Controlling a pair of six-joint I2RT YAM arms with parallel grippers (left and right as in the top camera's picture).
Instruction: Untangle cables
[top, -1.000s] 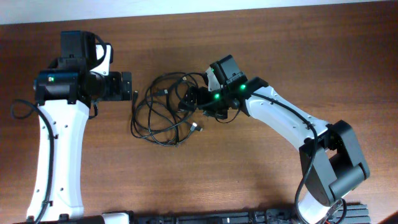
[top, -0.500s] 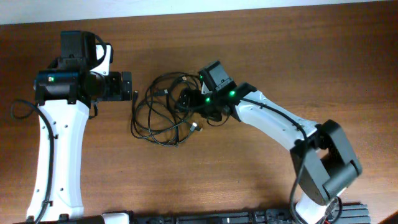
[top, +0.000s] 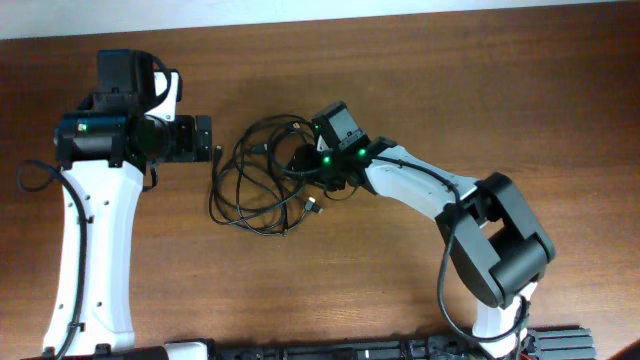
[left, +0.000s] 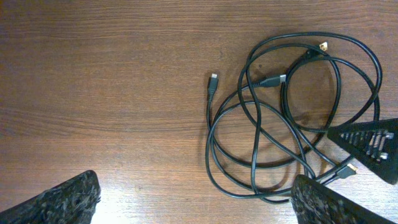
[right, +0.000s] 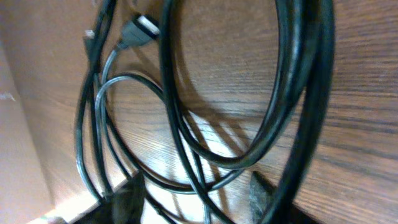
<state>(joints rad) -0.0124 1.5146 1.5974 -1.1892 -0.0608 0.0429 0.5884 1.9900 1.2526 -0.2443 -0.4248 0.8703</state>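
Left gripper (top: 207, 139), jaws wide apart, sits at 9 o'clock of the cables (top: 262, 180), a tangle on the table (top: 420, 80) stretching from 1 to 7 o'clock. Right gripper (top: 305, 165) reaches into its 2 o'clock edge; clamped or not, I cannot tell.

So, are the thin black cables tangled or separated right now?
Tangled: the thin black cables lie as one bunch of overlapping, crossing loops on the brown wooden table.
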